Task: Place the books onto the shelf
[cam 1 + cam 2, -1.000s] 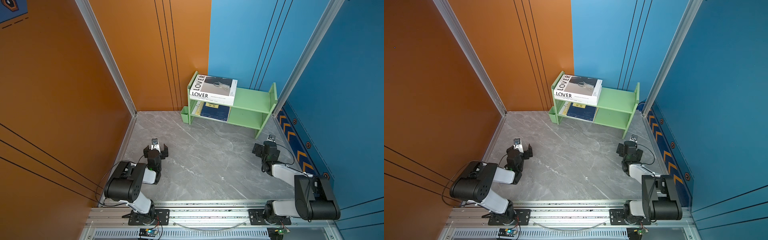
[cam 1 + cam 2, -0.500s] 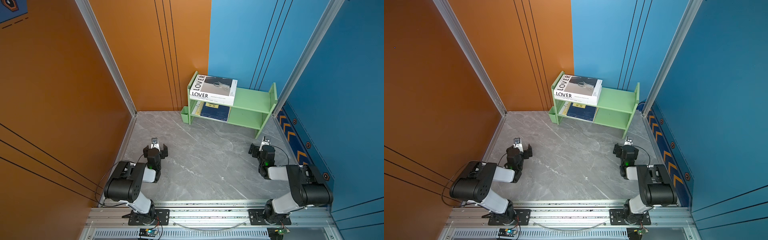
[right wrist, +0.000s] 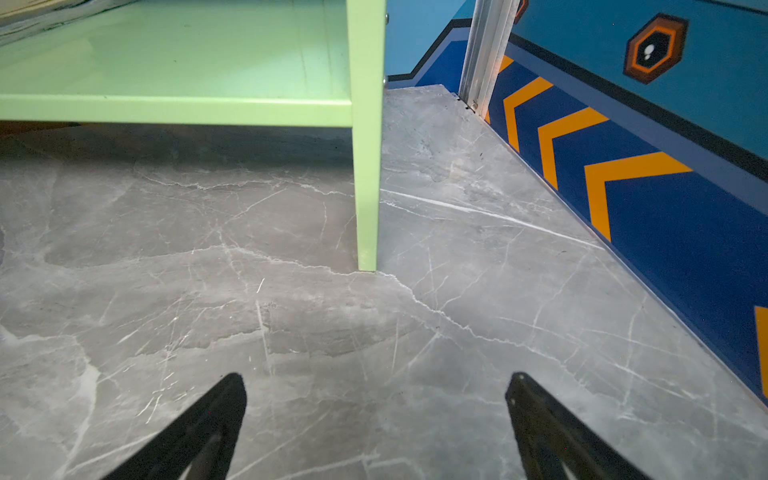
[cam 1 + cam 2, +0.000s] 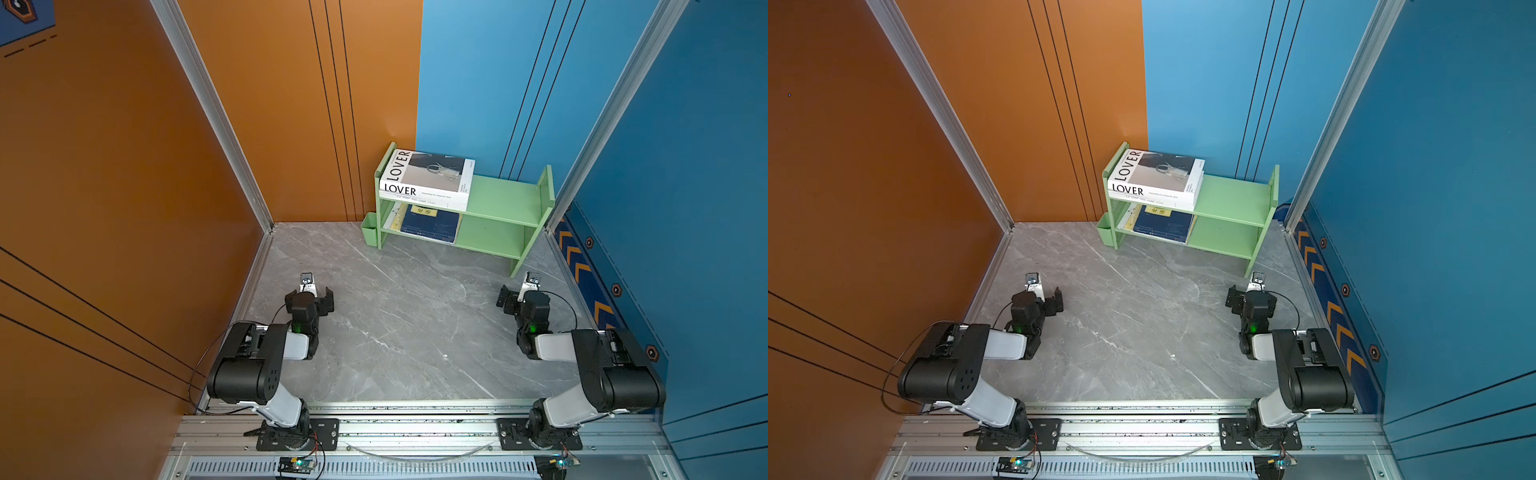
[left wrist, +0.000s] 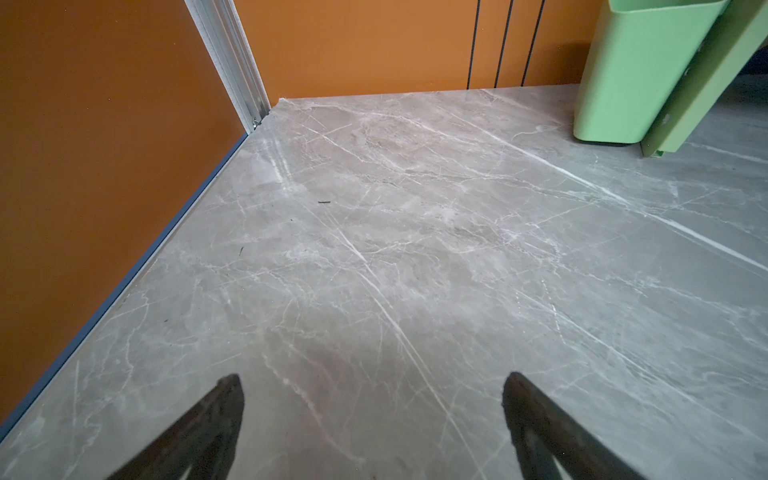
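**Top views.** Over the last second the right arm [image 4: 598,365] has been folded back at lower right into a tucked pose that mirrors the left arm [image 4: 253,361]. The left arm has not moved. The right end effector [image 4: 519,297] is held low over the desk [image 4: 395,324] with its jaws spread wide and nothing in them. The left end effector [image 4: 309,296], left of centre, is the same.

In both top views the shelf [image 4: 503,195] [image 4: 1229,195] is seen at upper centre, against the back walls. The books [image 4: 426,195] are unchanged.
- The LOVER book [image 4: 428,174] lies flat on a second white one at the left end of the upper tier.
- A navy book [image 4: 430,224] lies on the lower tier beneath, with a pale edge showing at its left.
- No book is seen on the desk.

**Left wrist.** The fingertips [image 5: 230,388] are seen at the bottom edge, set wide apart, with only bare desk between them. The cup [image 5: 636,70] on the shelf's side is at upper right.

**Right wrist.** The fingertips [image 3: 232,390] are again wide apart at the bottom edge, with nothing between them. The shelf's lower tier and one leg fill the upper left. What lies at the extreme upper-left corner cannot be made out.

**Judgement.** With no book left out and both arms tucked, the task is taken as complete. The right arm's withdrawal is read as parking, not as a new reach.
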Controlling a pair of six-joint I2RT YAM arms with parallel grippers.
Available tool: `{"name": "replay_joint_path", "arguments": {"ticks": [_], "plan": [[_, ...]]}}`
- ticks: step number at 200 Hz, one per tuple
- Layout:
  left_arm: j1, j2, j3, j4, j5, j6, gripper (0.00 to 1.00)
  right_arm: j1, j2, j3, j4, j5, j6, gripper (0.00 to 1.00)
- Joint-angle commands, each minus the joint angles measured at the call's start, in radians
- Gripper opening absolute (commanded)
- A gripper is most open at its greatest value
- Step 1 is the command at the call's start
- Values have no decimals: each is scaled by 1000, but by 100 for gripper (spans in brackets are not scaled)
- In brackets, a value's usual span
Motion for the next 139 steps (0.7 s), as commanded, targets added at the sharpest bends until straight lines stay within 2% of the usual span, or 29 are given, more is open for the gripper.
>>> {"name": "replay_joint_path", "arguments": {"ticks": [1, 139], "plan": [[0, -23, 15, -16, 23, -9, 98, 17, 1, 10, 25, 22, -25, 100], [-8, -18, 20, -15, 37, 5, 98, 22, 2, 9, 25, 33, -28, 100]]}}
